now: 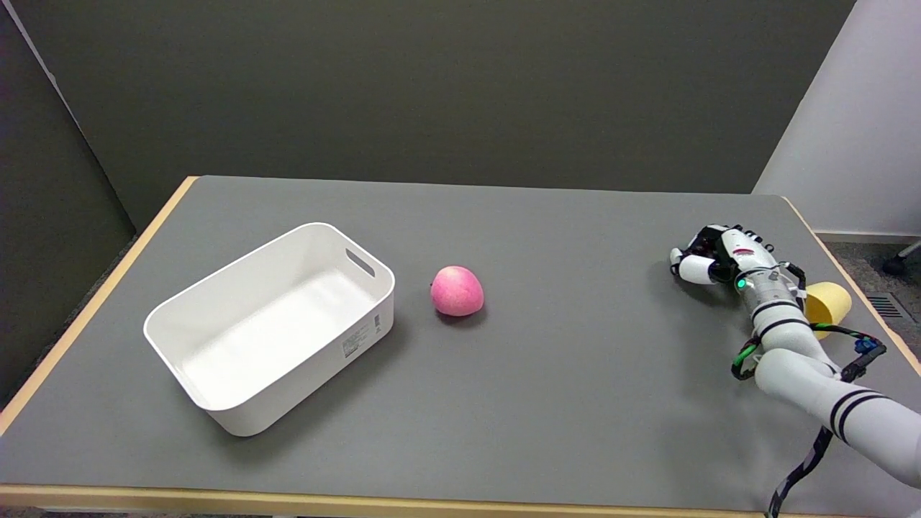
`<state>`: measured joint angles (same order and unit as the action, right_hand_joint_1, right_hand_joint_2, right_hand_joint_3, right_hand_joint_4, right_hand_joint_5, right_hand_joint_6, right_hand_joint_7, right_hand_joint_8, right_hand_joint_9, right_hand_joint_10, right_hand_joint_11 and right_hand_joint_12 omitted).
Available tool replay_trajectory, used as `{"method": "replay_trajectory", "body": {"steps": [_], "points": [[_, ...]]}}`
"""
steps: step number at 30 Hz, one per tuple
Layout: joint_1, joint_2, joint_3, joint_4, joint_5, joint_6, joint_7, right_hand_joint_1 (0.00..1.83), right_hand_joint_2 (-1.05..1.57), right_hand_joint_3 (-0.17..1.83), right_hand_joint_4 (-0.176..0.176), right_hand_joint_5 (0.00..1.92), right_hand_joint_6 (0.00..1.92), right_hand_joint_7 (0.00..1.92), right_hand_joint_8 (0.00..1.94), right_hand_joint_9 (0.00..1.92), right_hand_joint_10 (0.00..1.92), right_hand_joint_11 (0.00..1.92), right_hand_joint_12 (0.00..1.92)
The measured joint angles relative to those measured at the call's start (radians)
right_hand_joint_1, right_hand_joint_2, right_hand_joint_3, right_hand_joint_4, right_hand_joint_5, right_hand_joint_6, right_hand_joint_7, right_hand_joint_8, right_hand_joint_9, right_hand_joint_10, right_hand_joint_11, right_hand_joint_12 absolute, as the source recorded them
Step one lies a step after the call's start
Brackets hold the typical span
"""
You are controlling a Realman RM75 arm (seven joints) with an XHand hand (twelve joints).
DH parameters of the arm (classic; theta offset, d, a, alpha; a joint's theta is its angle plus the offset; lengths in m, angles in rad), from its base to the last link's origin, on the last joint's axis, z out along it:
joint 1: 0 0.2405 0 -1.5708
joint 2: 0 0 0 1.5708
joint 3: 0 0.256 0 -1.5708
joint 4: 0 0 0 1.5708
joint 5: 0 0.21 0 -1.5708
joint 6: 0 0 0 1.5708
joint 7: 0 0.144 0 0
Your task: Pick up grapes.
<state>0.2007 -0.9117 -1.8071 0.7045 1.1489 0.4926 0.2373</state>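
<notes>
- The fingers (692, 267) of the right hand (712, 262) are curled inward and downward at the right side of the table (575, 374); whether they grip anything beneath them cannot be told, since the palm and knuckles cover that spot.
- The grapes do not show anywhere in the head view; if they lie under the curled hand, they are hidden by it.
- The hand sits low, at or just above the table surface, with a shadow close beneath it.
- The right arm (799, 352) runs back from the wrist toward the lower right corner, with black and green cables looped along it.
- Just behind the wrist, partly hidden by the arm, lies a pale yellow object (829, 303), near the table's right edge.
- Well apart to the left, near the middle of the table, rests a pink round fruit (457, 291).
- Farther left stands a white bin (216, 302), rectangular, with a slot handle in its far end wall and a label on its near side.
</notes>
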Motion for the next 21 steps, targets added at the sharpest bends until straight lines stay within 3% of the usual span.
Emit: {"method": "replay_trajectory", "body": {"steps": [2,4,8,10,13,21], "points": [[0.014,-0.004,-0.008,-0.017,0.000,0.000,-0.001,0.80,0.81,0.68,-0.030,0.39,1.92,0.32,1.94,0.61,1.92,0.00,1.92],[0.025,-0.008,-0.015,-0.031,0.000,0.004,-0.002,0.78,0.80,0.70,-0.032,0.36,1.92,0.37,1.94,0.67,1.92,0.01,1.92],[0.041,-0.011,-0.025,-0.046,0.003,0.016,-0.003,0.76,0.79,0.69,-0.037,0.35,1.92,0.45,1.94,0.84,1.92,0.14,1.92],[0.047,-0.011,-0.029,-0.047,0.004,0.021,-0.004,0.76,0.74,0.79,-0.037,0.35,1.92,0.56,1.94,0.91,1.92,0.24,1.92],[0.054,-0.008,-0.035,-0.037,0.003,0.030,-0.004,0.75,0.77,0.69,-0.038,0.36,1.92,0.60,1.94,0.96,1.92,0.31,1.92],[0.066,0.014,-0.041,0.044,-0.033,0.066,0.004,0.76,0.77,0.69,-0.035,0.40,1.92,0.66,1.94,1.06,1.92,0.44,1.92]]}}
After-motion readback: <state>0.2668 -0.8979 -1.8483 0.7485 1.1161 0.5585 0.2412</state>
